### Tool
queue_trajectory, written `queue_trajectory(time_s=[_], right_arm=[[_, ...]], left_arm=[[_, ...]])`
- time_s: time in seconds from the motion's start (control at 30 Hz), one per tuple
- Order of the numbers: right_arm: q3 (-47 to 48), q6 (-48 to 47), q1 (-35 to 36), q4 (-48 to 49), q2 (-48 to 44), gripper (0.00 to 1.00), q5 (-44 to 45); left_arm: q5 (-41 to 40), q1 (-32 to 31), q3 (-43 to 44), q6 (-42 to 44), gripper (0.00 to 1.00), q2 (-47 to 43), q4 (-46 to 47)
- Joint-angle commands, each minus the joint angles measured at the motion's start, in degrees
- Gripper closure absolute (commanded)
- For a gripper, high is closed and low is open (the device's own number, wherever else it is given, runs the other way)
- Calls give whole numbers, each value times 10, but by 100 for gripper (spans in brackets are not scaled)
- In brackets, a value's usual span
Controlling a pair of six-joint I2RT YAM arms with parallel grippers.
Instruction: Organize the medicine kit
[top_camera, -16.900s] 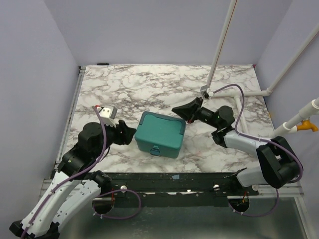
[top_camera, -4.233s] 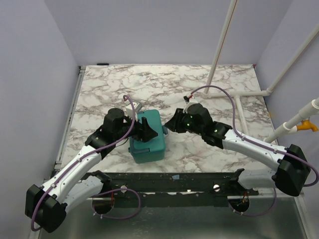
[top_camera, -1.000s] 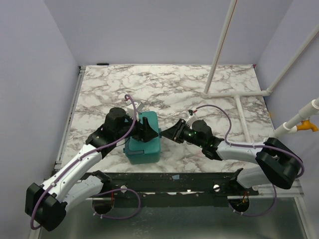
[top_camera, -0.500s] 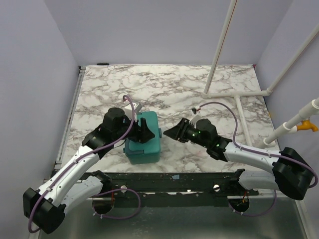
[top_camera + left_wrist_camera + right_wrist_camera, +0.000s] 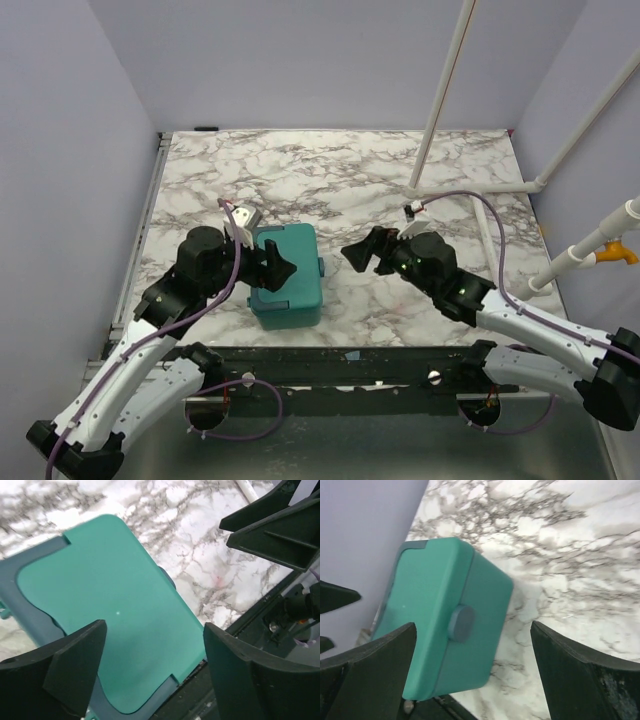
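Note:
The medicine kit point(image 5: 295, 272), a teal box with its lid closed, lies on the marble table near the front edge. My left gripper point(image 5: 272, 268) hovers open over the kit's left part. In the left wrist view the teal lid point(image 5: 115, 610) fills the space below my left gripper point(image 5: 154, 630), whose fingers are spread wide and hold nothing. My right gripper point(image 5: 362, 253) stands open to the right of the kit, apart from it. The right wrist view shows the kit's side wall with a round knob point(image 5: 461, 622) in front of my right gripper point(image 5: 472, 627).
A black rail point(image 5: 350, 365) runs along the table's front edge just in front of the kit. White pipes point(image 5: 480, 190) lie at the back right and a slanted pole point(image 5: 440, 90) rises there. Walls close in the left, back and right.
Both grippers have opened wide and drawn back from the kit, the left arm to the left and the right arm to the right. The kit stays where it was.

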Motion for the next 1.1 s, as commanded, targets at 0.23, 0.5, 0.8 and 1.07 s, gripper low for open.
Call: queue_trajectory(time_s=[0.23, 0.5, 0.8, 1.07], right_arm=[[93, -85, 4, -220, -19, 0, 138], [153, -68, 3, -347, -9, 0, 216], [119, -79, 3, -336, -56, 0, 272], [98, -90, 3, -330, -90, 0, 287]], left_arm=[[-109, -1, 24, 41, 1, -84, -39], [-167, -1, -4, 74, 1, -164, -27], [-198, -1, -27, 101, 2, -212, -25], [-210, -1, -66, 113, 1, -236, 18]])
